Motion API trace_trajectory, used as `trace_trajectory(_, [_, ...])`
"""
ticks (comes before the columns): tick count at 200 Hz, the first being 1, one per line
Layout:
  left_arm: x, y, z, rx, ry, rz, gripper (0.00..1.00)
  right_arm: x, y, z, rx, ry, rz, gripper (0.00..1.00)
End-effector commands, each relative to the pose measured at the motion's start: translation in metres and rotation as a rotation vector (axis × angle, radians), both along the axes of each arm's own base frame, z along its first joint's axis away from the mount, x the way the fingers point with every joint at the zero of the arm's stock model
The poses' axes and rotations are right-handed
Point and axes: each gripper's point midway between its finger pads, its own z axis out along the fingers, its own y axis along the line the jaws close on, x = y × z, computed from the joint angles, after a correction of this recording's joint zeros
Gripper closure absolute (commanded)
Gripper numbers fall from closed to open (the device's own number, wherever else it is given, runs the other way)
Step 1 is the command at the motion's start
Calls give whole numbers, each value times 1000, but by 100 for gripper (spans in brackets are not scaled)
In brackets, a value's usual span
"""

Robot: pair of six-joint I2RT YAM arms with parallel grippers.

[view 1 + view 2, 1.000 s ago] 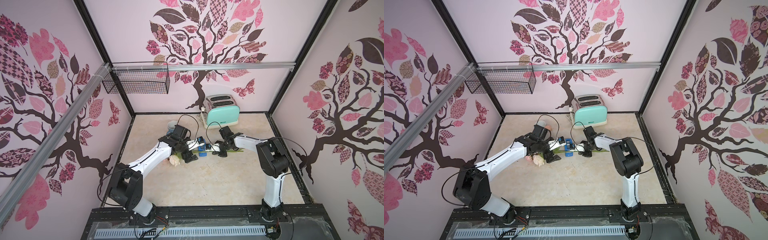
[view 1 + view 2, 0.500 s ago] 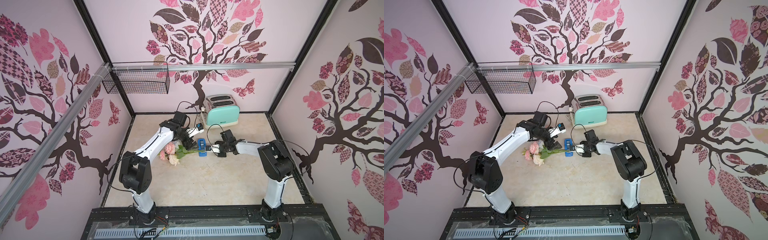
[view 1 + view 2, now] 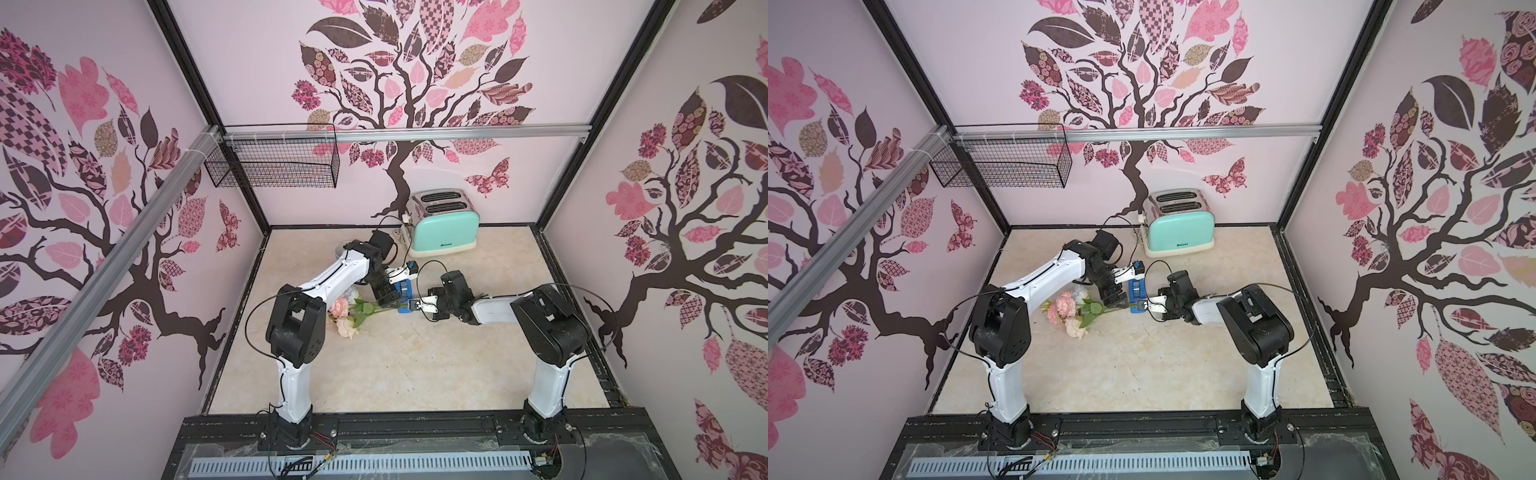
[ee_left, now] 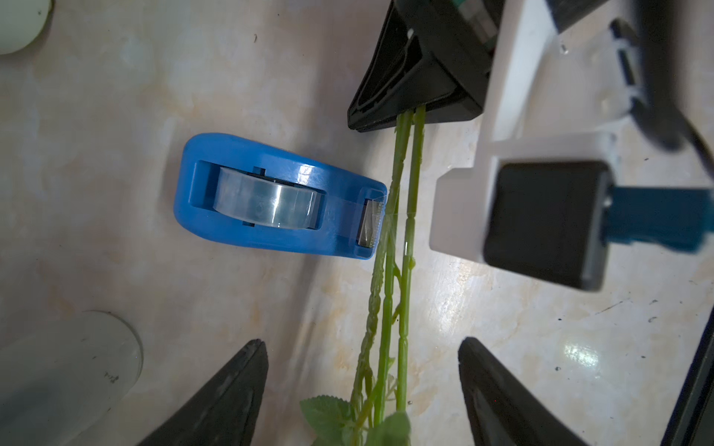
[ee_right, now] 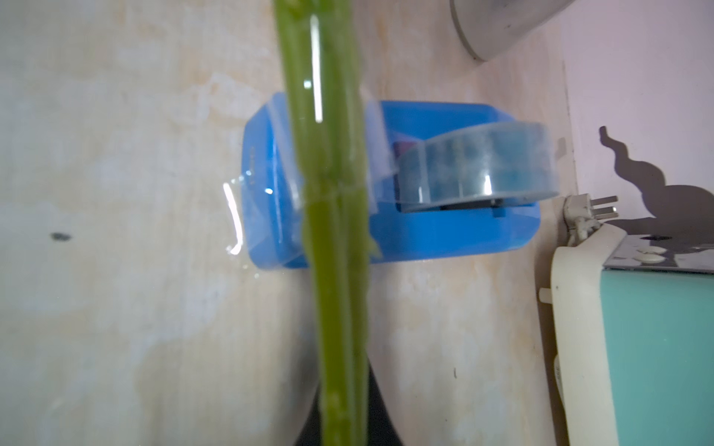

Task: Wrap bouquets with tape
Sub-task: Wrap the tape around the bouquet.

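The bouquet (image 3: 345, 316) lies in the middle of the tabletop (image 3: 415, 374), with its blooms toward the left edge. The right fingers (image 4: 378, 104) pinch the stem ends tight. The left fingers (image 4: 232, 394) stand wide, one on each side of the stems, holding nothing. Just behind, toward the back edge, the tape (image 4: 266, 200) sits in its blue dispenser (image 4: 270, 235), and its loose end lies across the stems. I think the wrapping is only starting. Next the stems need turning so the tape winds round them.

Beige marbled tabletop (image 3: 415, 374) — tape dispenser (image 4: 278, 204), bouquet (image 3: 1077, 309), toaster (image 3: 444, 232)
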Motion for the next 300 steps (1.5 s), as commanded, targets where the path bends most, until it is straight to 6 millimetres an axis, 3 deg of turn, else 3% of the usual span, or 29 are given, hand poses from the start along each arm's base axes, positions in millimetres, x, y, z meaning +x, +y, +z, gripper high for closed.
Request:
trace_trajectory(1, [3, 0, -6, 24, 17, -12, 21, 15, 9, 46, 70, -166, -9, 100])
trace_trajectory(81, [1, -7, -20, 7, 66, -12, 28, 21, 0, 61, 89, -340, -43, 100])
trace_trajectory(124, [3, -9, -25, 8, 84, -6, 38, 23, -1, 68, 87, -424, -44, 100])
trace_trajectory(162, [8, -11, -23, 1, 74, 1, 59, 21, 0, 69, 86, -457, -36, 100])
trace_trajectory(185, [12, -11, -23, 5, 58, 10, 78, 20, 0, 68, 89, -462, -36, 100])
trace_trajectory(224, [16, -6, -22, 20, 12, 25, 97, 17, -2, 64, 108, -476, -48, 100])
trace_trajectory(235, [16, -4, -20, 27, -8, 23, 100, 14, -2, 66, 136, -462, -52, 86])
trace_trajectory(258, [19, 2, -18, 42, -67, 23, 100, 1, 4, 58, 132, -334, -1, 73])
trace_trajectory(285, [19, 10, -15, 63, -113, 16, 100, -20, 7, 61, 202, -247, 24, 35])
trace_trajectory(300, [18, 13, -12, 78, -147, 5, 100, -34, 4, 60, 217, -187, 30, 26])
